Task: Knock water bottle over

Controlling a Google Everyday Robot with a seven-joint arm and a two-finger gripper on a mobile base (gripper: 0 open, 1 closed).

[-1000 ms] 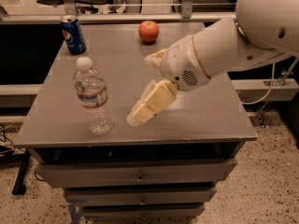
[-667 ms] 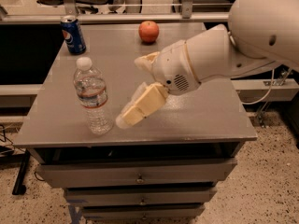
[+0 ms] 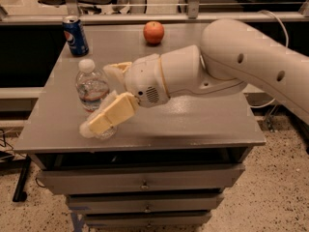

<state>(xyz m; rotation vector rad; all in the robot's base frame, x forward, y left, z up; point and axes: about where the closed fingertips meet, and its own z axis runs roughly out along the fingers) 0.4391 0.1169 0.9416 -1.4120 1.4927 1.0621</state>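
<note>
Camera view: A water bottle (image 3: pixel 91 87) stands upright near the front left corner of a grey table (image 3: pixel 203 124), its white cap on. The robot's white arm (image 3: pixel 251 57) reaches in from the right and ends in the gripper (image 3: pixel 100 98) right at the bottle. The jaws are spread wide and hold nothing. The near finger (image 3: pixel 113 114) slants down across the front of the bottle's base, while the far finger (image 3: pixel 118 68) sits just right of the bottle's shoulder; whether either touches it cannot be told. A blue soda can (image 3: pixel 76 35) stands at the back left corner, and a red apple (image 3: pixel 153 33) rests at the back edge. Drawers (image 3: pixel 145 182) run beneath the tabletop.
</note>
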